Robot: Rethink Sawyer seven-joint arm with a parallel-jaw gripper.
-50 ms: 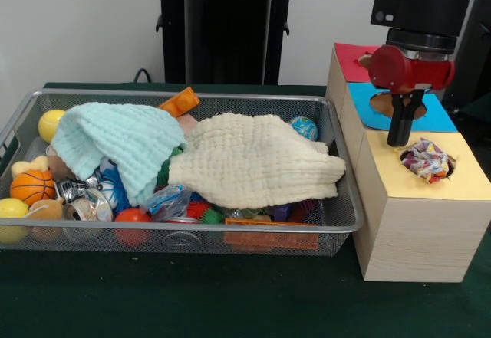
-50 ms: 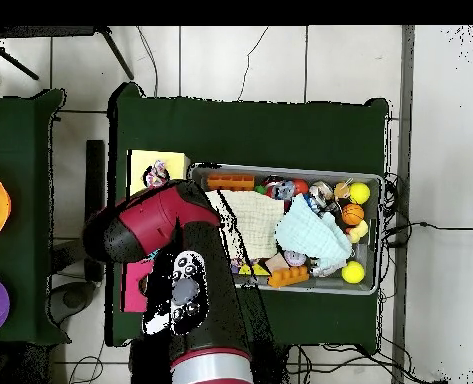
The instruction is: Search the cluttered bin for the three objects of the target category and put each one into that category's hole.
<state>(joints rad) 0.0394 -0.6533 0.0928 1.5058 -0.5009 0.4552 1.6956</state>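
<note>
yellow hole [image 1: 427, 161] (stuffed) under gripper [image 1: 400, 140]

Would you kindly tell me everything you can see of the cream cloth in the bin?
The cream cloth is a soft, waffle-textured fabric, spread loosely and rumpled over the toys in the middle and right of the wire bin. Its left edge meets the mint cloth, which overlaps it slightly. Small toys poke out beneath its front edge. Nothing grips it.

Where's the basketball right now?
Front view: the small orange basketball sits at the wire bin's left end, below the mint cloth, with yellow balls above and below it.
</note>
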